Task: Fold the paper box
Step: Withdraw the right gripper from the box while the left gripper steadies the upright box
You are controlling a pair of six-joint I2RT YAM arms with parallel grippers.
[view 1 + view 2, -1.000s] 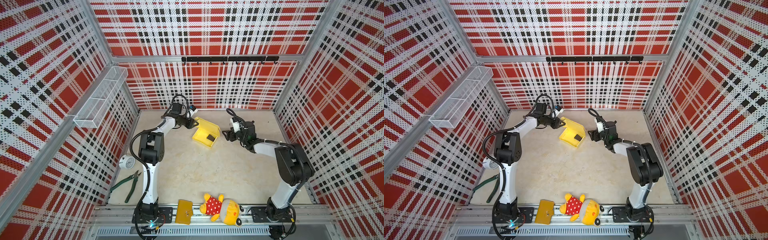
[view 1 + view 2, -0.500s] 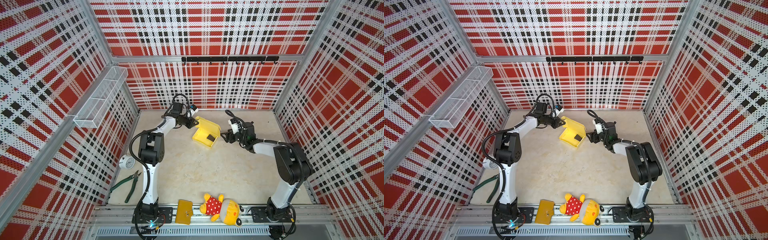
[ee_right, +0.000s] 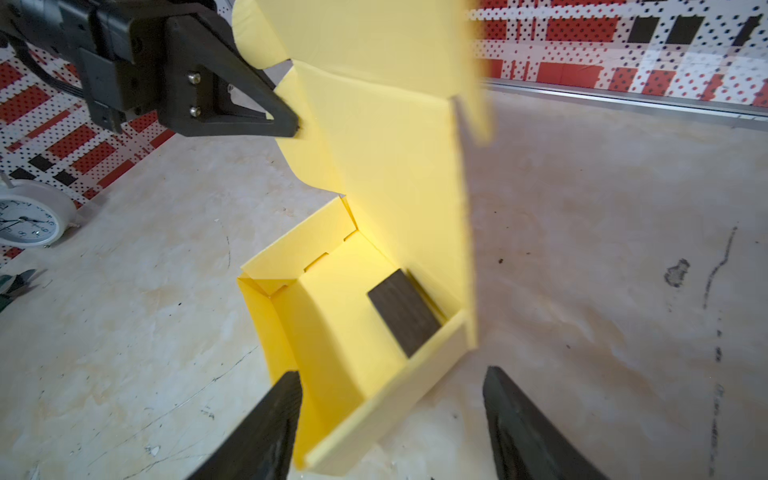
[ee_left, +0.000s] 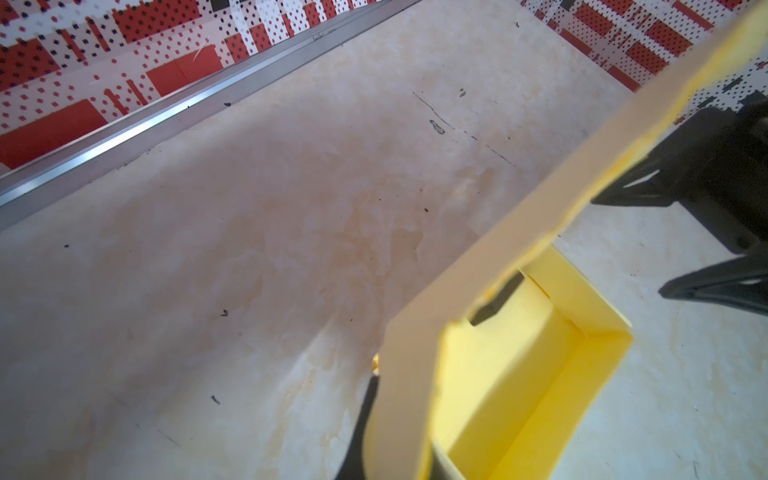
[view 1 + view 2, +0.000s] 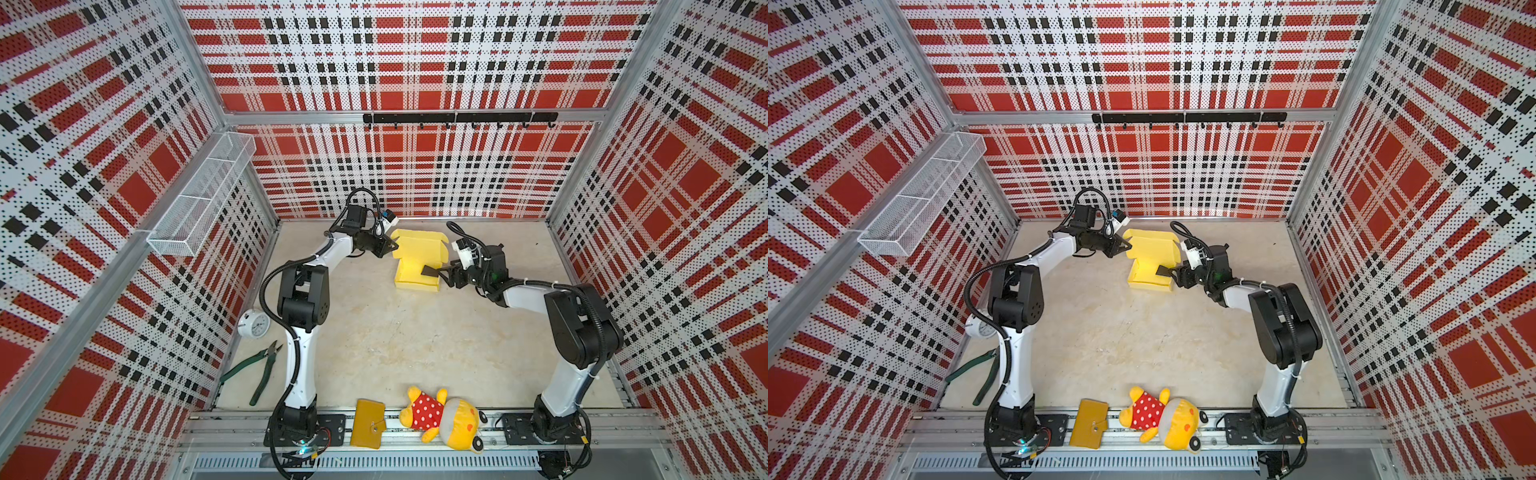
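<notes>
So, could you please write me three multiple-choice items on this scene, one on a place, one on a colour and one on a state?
1. Where is the clock?
A. inside the box
B. on the left, next to the pliers
C. on the front rail

2. What colour is the plush toy's shirt?
A. blue striped
B. plain green
C. red with white dots

3. How is the lid of the box?
A. shut flat
B. raised, pinched by the left gripper
C. torn off

Answers:
1 B: it stands just beyond the pliers in both top views.
2 C: the dotted red shirt shows in both top views.
3 B: the lid stands up from the box, and the shut jaws clamp its side flap.
</notes>
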